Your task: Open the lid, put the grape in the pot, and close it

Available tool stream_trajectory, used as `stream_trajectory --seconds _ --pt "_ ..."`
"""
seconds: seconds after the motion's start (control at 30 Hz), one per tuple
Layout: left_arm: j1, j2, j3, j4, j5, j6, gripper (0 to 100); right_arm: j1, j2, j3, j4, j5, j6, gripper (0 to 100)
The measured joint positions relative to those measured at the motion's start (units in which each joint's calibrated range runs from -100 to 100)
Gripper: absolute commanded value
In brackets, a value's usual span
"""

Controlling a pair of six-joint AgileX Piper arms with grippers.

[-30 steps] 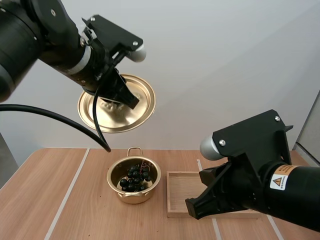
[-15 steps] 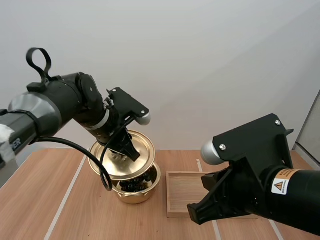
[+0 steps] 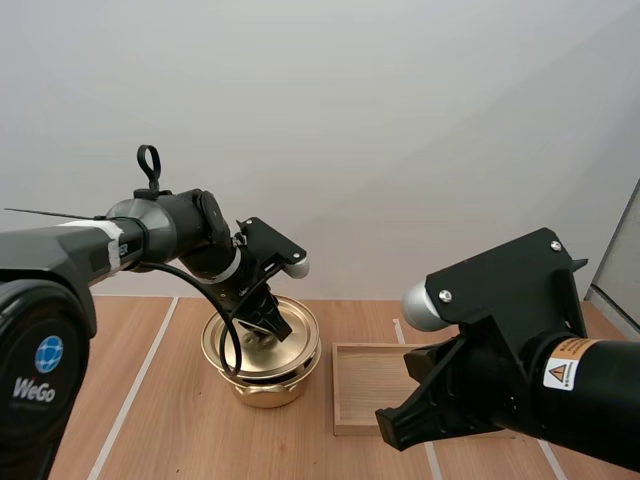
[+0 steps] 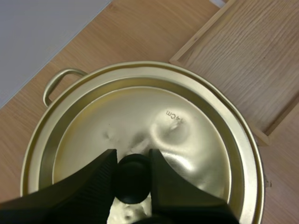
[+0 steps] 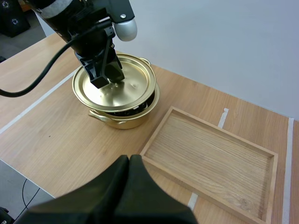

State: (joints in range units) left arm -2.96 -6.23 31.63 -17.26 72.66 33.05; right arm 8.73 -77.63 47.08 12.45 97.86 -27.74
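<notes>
Jaws on the right arm lie pressed together on nothing, held above the worktop [image 5: 56, 135] on the near side of the pot [image 3: 264, 390] and well apart from it. Just beside the pot, on the right arm's side, the tray [image 5: 210, 149] lies bare. Just above the pot hangs the lid [image 4: 154, 135], and the left jaws pinch its black knob [image 4: 133, 176] from above. It is not yet square. From the right wrist it rides tilted, raised on the side towards the tray, and through that gap the grapes [image 5: 136, 108] show dark inside the pot. From the left wrist the lid covers nearly the whole mouth, with one pot handle [image 4: 58, 83] sticking out beyond its rim.

I judge the task to be in its last step, closing. The grapes are in and the lid is coming down over them, but it does not look seated. The next move calls for easing the lid level and centred on the pot until its rim drops in all round. Then the left jaws should spread off the knob and lift straight up, so the lid isn't dragged askew
</notes>
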Motion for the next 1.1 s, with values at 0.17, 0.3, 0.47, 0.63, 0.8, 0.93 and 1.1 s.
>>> stream_trajectory --seconds 0.17,0.3,0.47,0.63,0.8,0.93,1.1 --pt "0.00 2.8 0.0 -0.6 -3.0 0.7 0 0.0 0.0 0.0 -0.1 0.0 0.0 0" --pt "0.00 4.4 0.0 -1.0 -5.6 1.0 0 0.0 0.0 0.0 -0.1 0.0 0.0 0" --pt "0.00 7.3 0.0 -1.3 -7.5 1.9 0 0.0 0.0 0.0 -0.3 0.0 0.0 0" --pt "0.00 8.3 0.0 -2.7 -7.9 2.3 0 0.0 0.0 0.0 -0.4 0.0 0.0 0" --pt "0.00 8.5 0.0 -3.5 -7.8 2.3 1 0.0 0.0 0.0 -0.4 0.0 0.0 0" --pt "0.00 8.6 0.0 -3.5 -7.8 2.3 21 0.0 0.0 0.0 -0.4 0.0 0.0 0" --pt "0.00 8.6 0.0 -3.5 -7.8 2.3 97 0.0 0.0 0.0 -0.4 0.0 0.0 0"
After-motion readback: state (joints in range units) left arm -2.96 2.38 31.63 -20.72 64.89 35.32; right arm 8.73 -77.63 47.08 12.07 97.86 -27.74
